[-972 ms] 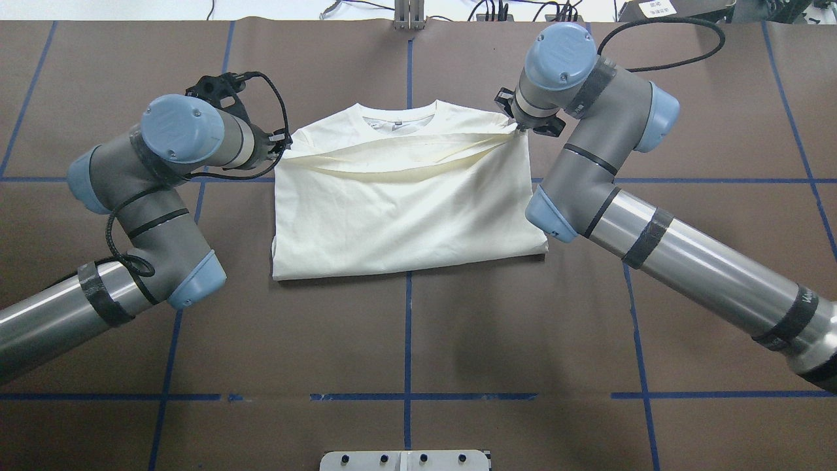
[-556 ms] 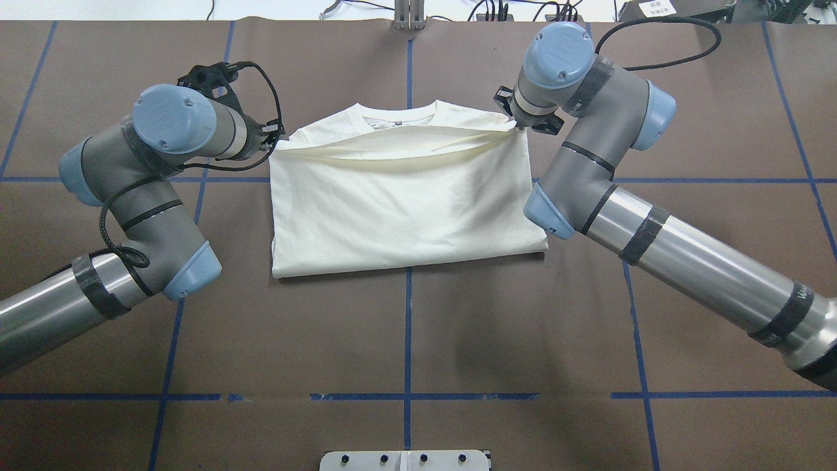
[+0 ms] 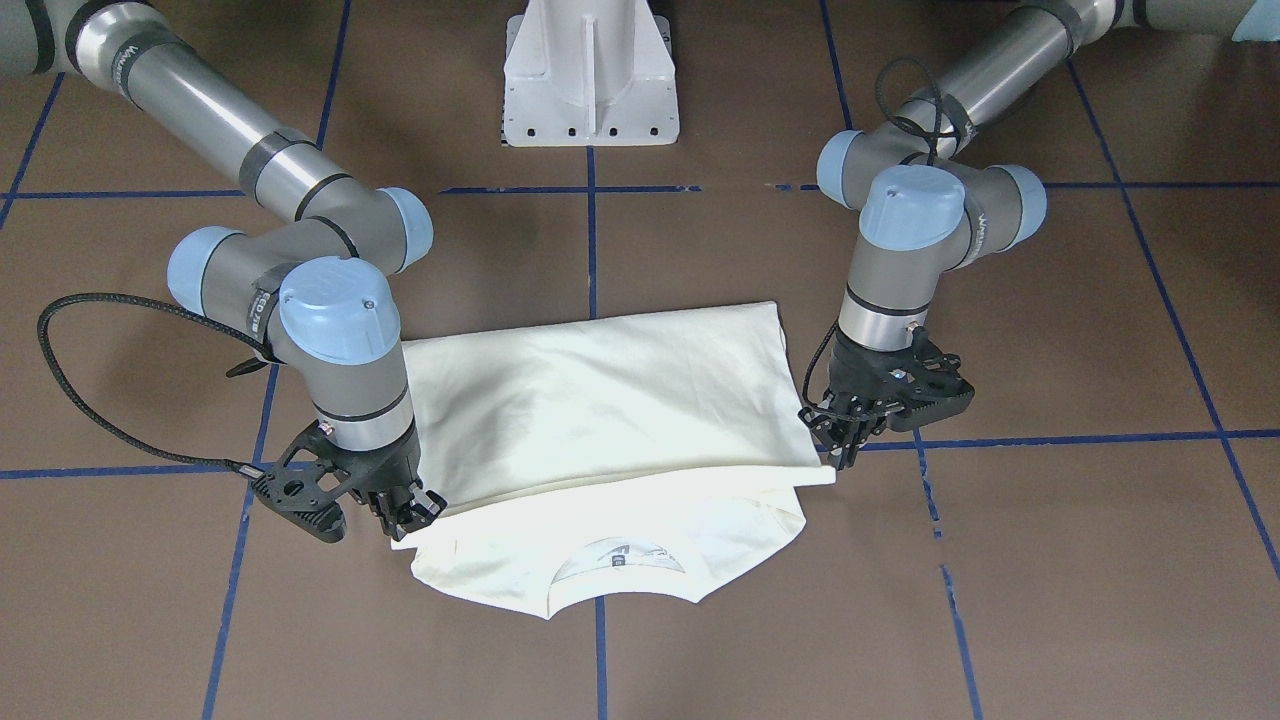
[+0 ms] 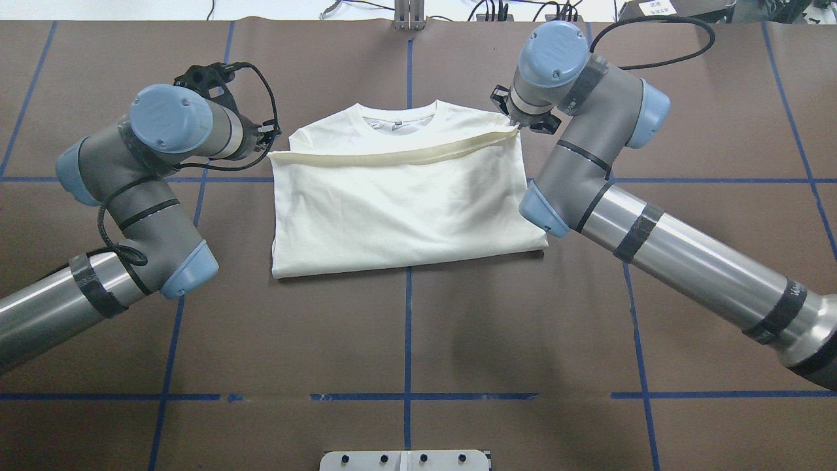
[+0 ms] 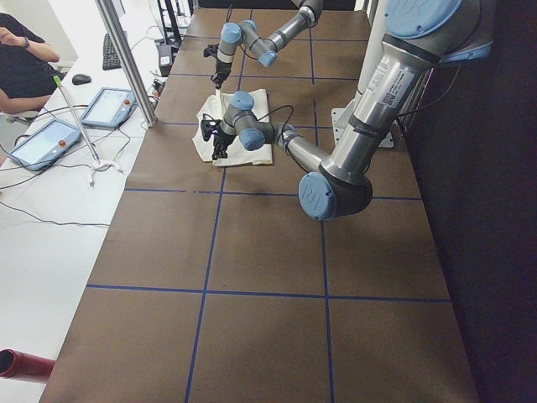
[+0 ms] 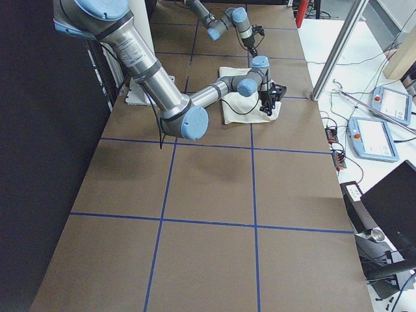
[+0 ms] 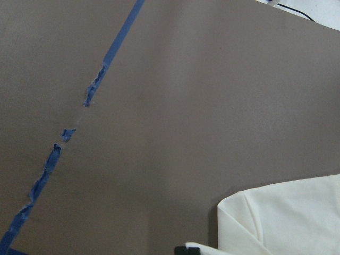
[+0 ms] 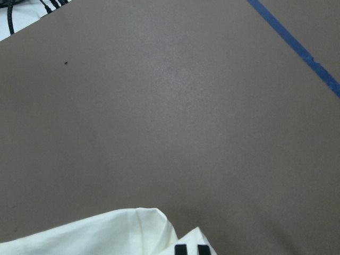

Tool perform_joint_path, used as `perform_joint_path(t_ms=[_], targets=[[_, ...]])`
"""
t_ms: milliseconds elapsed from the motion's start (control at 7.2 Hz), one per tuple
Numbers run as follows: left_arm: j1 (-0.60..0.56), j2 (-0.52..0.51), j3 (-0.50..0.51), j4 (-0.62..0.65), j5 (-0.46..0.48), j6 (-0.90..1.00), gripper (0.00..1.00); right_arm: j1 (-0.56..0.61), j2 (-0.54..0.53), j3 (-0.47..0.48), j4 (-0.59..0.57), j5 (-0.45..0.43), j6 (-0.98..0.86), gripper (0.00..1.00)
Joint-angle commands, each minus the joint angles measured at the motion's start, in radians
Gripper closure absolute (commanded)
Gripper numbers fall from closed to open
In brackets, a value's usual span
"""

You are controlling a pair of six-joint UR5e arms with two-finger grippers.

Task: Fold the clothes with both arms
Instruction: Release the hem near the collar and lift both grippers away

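The cream-white clothes lie folded in the middle of the brown table, plain side up, collar at the far edge. The lower half is doubled over toward the collar. Its free edge runs taut between both arms. My left gripper is shut on that edge's left corner, and my right gripper is shut on its right corner. From the front, the left gripper and right gripper hang just above the table. Each wrist view shows only a shirt corner.
Blue tape lines grid the brown table cover. The white pedestal base stands on the near side. Beyond the far edge are a metal post, tablets and a seated person.
The left gripper carried the held edge slightly farther toward the collar. The sagging fold has pulled straight and taut, and the left arm shifted slightly outward.
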Motion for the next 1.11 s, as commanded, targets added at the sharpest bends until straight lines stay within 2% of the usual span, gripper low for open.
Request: perform_joint_path(t_ms=[0, 139, 278, 417, 556, 833, 972], targets=[[-0.002, 0.004, -0.004, -0.016, -0.011, -0.005, 0.33, -0.002, 0.008, 0.039, 0.005, 0.006, 0.014, 0.29], [-0.002, 0.005, -0.015, -0.022, -0.011, -0.006, 0.32, -0.002, -0.047, 0.171, -0.013, 0.038, 0.02, 0.29], [0.0, 0.005, -0.018, -0.074, -0.02, -0.003, 0.32, -0.024, -0.203, 0.361, -0.015, 0.063, 0.032, 0.29], [-0.002, 0.007, -0.015, -0.147, -0.092, -0.005, 0.34, -0.064, -0.282, 0.466, -0.016, 0.061, 0.084, 0.26], [-0.009, 0.014, -0.025, -0.177, -0.106, -0.008, 0.36, -0.13, -0.326, 0.497, -0.004, 0.01, 0.18, 0.23], [-0.009, 0.02, -0.028, -0.195, -0.105, -0.043, 0.3, -0.23, -0.342, 0.531, -0.004, -0.119, 0.385, 0.23], [-0.009, 0.019, -0.029, -0.192, -0.096, -0.046, 0.3, -0.245, -0.359, 0.534, -0.004, -0.123, 0.421, 0.22]])
